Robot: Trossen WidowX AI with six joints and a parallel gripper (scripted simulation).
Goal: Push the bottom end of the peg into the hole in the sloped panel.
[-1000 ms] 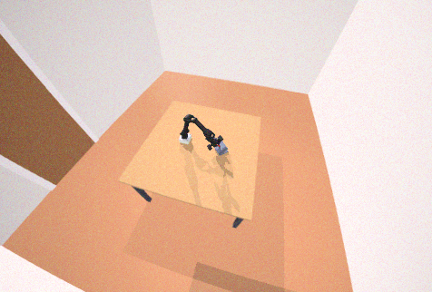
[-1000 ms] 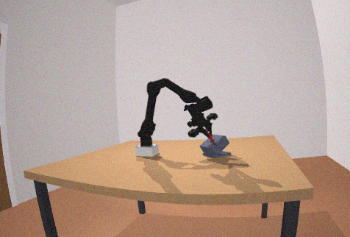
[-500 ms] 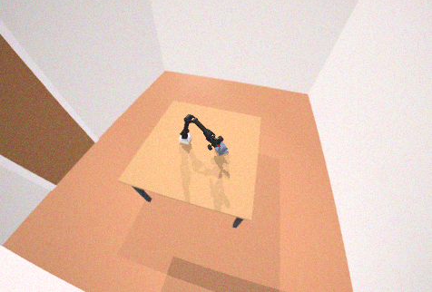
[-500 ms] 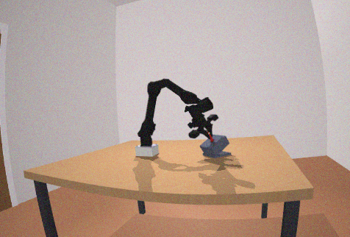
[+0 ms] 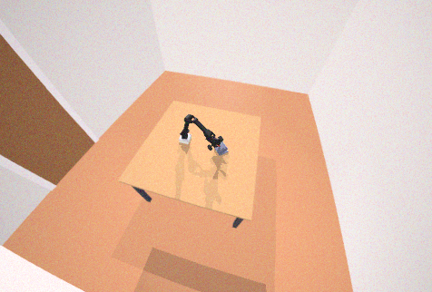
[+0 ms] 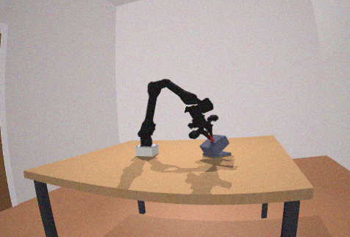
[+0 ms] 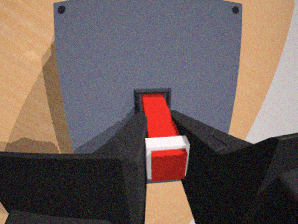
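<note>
while the claw is clamped on the red peg, insertion looks in hand.

peg's far end sits at the square hole in the blue-gray panel; can't tell how deep. in the wrist view the peg runs from about 12 o'clock down toward 5, white band near its bottom. next move: check flats against the hole, push along its axis till it stops, then release. off-axis push could jam it. wood table, dark legs, white arm base at panel's 9 o'clock in the exterior view. orange-brown floor, pale walls.
</note>
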